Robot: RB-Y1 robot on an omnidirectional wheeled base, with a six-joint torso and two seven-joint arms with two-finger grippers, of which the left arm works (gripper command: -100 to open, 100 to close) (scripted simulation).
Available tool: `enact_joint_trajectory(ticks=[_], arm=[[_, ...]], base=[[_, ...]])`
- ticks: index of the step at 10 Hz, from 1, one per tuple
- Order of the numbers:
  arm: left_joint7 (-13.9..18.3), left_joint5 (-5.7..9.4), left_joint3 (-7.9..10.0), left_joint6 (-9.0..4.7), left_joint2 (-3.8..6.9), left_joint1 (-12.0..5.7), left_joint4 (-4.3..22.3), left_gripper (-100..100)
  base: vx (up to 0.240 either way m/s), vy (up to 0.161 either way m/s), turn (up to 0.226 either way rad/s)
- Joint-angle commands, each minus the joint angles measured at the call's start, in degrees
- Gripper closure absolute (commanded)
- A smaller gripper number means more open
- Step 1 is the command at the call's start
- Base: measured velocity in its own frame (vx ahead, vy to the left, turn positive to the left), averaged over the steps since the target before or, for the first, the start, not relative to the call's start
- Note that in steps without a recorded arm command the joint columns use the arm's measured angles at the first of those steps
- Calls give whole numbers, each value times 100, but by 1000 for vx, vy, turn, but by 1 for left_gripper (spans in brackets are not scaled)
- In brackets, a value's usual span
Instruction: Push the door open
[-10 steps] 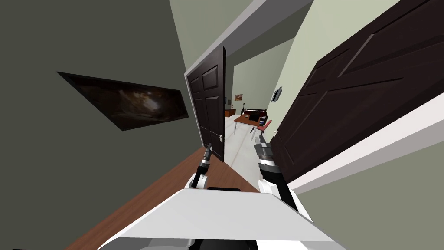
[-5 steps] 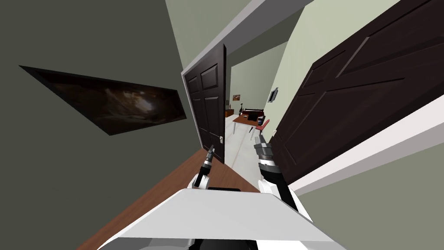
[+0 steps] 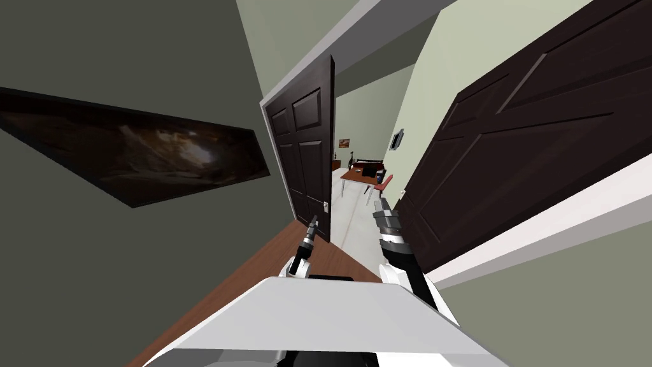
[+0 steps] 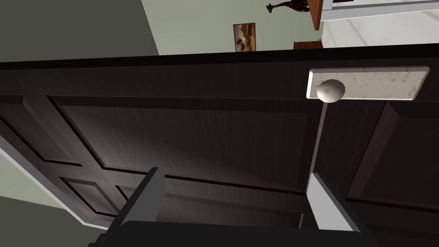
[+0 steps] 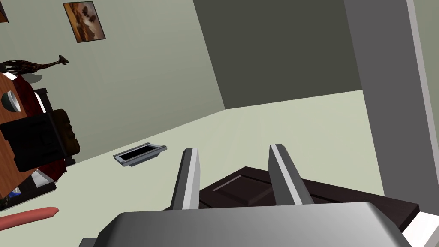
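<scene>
Close to the spread left fingers (image 4: 145,193), the dark door (image 4: 193,128) is seen ajar. It is judged heavy and stiff, best pushed near the knob (image 4: 330,90).

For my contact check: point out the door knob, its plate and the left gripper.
door knob (image 4: 330,91), left wrist view, its round front.
plate (image 4: 386,83), left wrist view, bare part beside the knob.
left gripper (image 4: 236,173), left wrist view, midway between fingertips.

I have moved forward, bringing my left arm's fingers (image 4: 148,193) nearer the dark door (image 3: 305,153).
</scene>
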Motion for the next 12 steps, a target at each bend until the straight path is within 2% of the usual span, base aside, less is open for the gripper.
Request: enact_joint_trajectory(ticks=[1,3,4,5,6,7,8,12], arm=[[14,50,-77,-25,-18,-107,253,-100],[21,103,-171,-62,-55,-221,544,-100],[28,154,-261,-98,-98,-330,812,-100],[28,154,-261,-98,-98,-330,822,-100],[31,180,-306,-115,-119,-385,960,-100],[38,227,-389,-148,-165,-486,1218,-100],[38,227,-389,-148,-165,-486,1218,-100],[50,314,-543,-209,-263,-674,1695,-100]], base=[[82,72,-102],[67,89,-75],[91,105,-111],[73,98,-63],[49,83,-49],[82,95,-119],[78,89,-57],[53,79,-57]])
